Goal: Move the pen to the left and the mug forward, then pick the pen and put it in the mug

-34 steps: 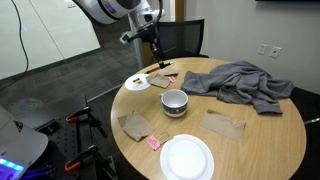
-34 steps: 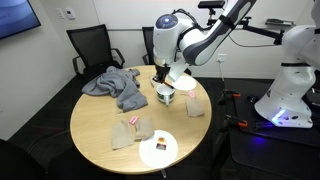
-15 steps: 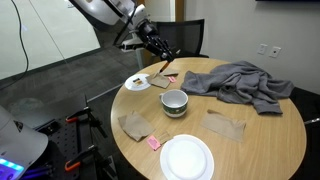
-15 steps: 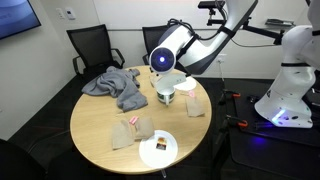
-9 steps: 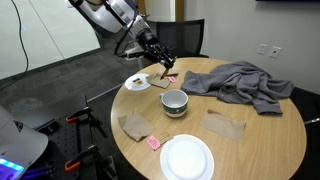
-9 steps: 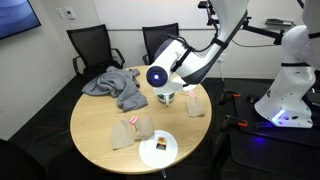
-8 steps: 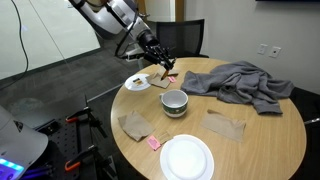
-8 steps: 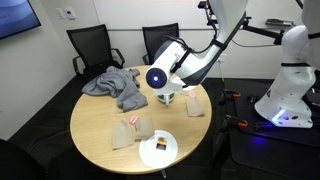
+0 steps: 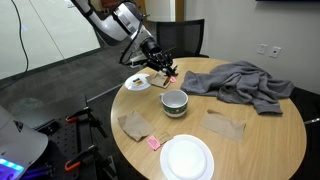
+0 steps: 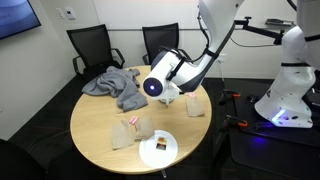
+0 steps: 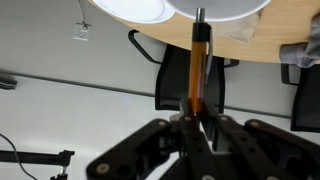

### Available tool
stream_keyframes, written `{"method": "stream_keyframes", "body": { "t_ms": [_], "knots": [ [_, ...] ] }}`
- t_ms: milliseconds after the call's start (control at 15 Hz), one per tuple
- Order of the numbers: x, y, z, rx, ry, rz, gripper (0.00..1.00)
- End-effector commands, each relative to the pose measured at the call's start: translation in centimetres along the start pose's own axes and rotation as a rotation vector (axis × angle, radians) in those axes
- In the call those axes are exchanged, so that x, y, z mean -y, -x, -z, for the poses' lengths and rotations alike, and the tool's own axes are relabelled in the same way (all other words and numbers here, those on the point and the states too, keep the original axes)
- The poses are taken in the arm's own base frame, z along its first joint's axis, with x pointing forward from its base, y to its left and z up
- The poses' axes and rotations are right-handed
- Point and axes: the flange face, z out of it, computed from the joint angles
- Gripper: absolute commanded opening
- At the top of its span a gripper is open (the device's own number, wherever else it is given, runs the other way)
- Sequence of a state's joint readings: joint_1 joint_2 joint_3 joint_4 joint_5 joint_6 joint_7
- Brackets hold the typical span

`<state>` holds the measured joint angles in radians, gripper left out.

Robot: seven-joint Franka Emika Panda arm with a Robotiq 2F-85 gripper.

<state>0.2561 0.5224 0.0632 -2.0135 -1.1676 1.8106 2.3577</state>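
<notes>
Wrist now leans sideways rather than upright, fingers [image 11: 215, 135] clamped on the pen [image 11: 197, 65] in the air over the desk [image 9: 265, 130] behind the mug [image 9: 175, 101], so seemingly only the drop remains.

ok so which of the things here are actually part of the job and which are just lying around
Part of the job:
- pen, clamped in the gripper
- mug, on the table

Just lying about:
- large white plate
- small saucer
- grey cloth
- tan sheets
- pink scrap
</notes>
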Motion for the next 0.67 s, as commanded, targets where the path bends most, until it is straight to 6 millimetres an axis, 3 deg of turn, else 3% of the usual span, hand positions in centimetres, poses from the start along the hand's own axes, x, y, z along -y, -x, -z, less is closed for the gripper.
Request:
{"method": "stream_keyframes", "body": {
  "t_ms": [0,600],
  "knots": [
    [0.9,0.4,-0.7,-0.040,0.018,-0.022,0.04],
    [2.6,3.1,-3.1,-0.058,0.041,0.036,0.04]
  ]
}}
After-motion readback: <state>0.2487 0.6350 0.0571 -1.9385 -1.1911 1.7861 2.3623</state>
